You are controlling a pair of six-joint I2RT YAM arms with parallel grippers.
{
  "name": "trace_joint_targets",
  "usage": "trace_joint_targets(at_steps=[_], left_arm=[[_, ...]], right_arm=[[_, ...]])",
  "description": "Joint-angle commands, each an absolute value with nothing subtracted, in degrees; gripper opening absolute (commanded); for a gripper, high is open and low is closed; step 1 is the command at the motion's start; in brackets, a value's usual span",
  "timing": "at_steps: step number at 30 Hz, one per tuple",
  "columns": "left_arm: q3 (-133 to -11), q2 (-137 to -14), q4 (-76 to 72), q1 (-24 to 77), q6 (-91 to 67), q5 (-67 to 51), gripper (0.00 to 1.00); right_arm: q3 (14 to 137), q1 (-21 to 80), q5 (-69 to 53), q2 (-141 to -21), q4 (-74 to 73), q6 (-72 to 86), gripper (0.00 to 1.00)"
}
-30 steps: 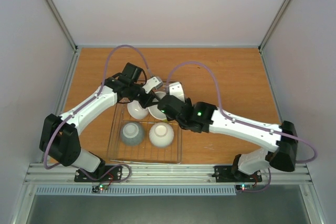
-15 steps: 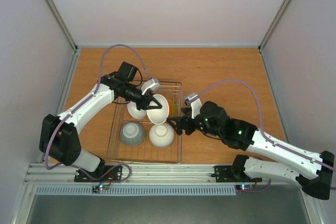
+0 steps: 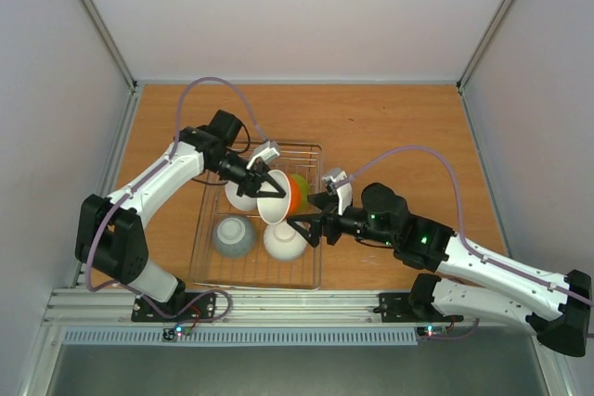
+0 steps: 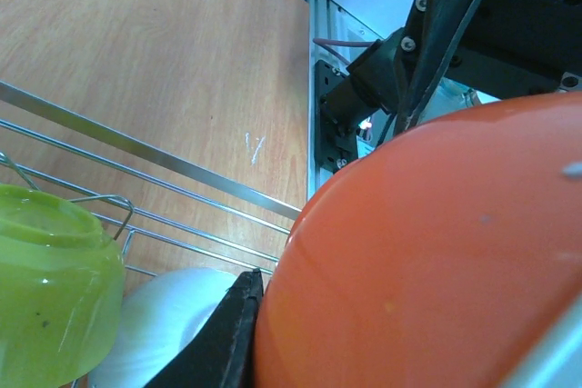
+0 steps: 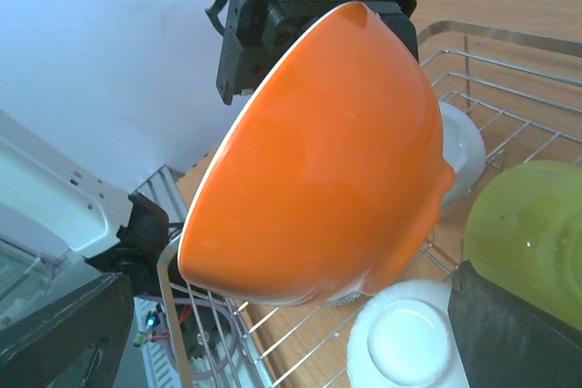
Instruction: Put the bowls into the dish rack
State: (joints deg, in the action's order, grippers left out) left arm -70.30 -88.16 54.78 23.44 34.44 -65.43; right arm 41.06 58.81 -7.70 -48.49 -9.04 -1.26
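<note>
Bowls fill the dish rack (image 3: 255, 274): the grey bowl (image 3: 233, 235) and near white bowl (image 3: 285, 241) lie upside down, with the far white bowl (image 3: 241, 196) behind them. The left pincer (image 3: 267, 185) is clamped on the tilted orange bowl (image 3: 278, 201) above them (the yellow-green bowl (image 5: 527, 243) just beside). The right pincer (image 3: 308, 228), fingers apart, hovers at the rack's right edge.

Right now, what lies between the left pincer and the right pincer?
The orange bowl, tilted and gripped by the left pincer, fills that stretch. The right wrist view shows it plainly, in front of the open right pincer.
</note>
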Motion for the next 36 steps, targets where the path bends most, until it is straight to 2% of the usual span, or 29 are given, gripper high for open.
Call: trace_joint_targets(at_steps=[1,11,15,16,18,26,30,33,34,36], left_arm=[[-72.07,-88.34,56.71,23.38,37.24,-69.89,0.0],[-72.15,-88.26,58.23,23.38,39.05,-71.09,0.01],[-72.19,-88.09,58.86,23.38,39.87,-71.46,0.01],[-72.2,-88.09,59.09,23.38,39.94,-71.61,0.0],[-72.32,-88.15,59.28,23.39,40.22,-71.59,0.01],[-72.42,-88.59,58.71,23.38,39.4,-71.0,0.01],[-71.96,-88.11,55.31,23.38,36.21,-68.47,0.02],[-70.93,-87.15,51.65,23.38,32.49,-65.92,0.15],[-70.6,-86.69,50.48,23.36,31.38,-65.05,0.23],[-69.75,-85.49,48.06,23.29,29.3,-63.62,0.29]], right_arm=[[39.6,58.6,-8.66,-49.23,-2.03,-0.09,0.96],[38.53,58.61,-12.28,-55.11,7.23,4.63,0.96],[38.67,58.59,-14.67,-57.04,9.96,5.44,0.9],[38.62,58.58,-15.15,-57.25,10.46,5.52,0.87],[38.54,58.57,-15.82,-57.38,10.96,5.46,0.73],[39.59,58.59,-17.44,-57.03,9.53,3.49,0.04],[42.09,58.62,-14.68,-55.61,2.93,1.16,0.01],[44.71,58.62,-12.12,-54.52,-4.77,-1.81,0.01],[45.5,58.62,-11.37,-54.25,-6.85,-2.64,0.01],[46.68,58.62,-9.95,-53.84,-9.81,-4.32,0.01]])
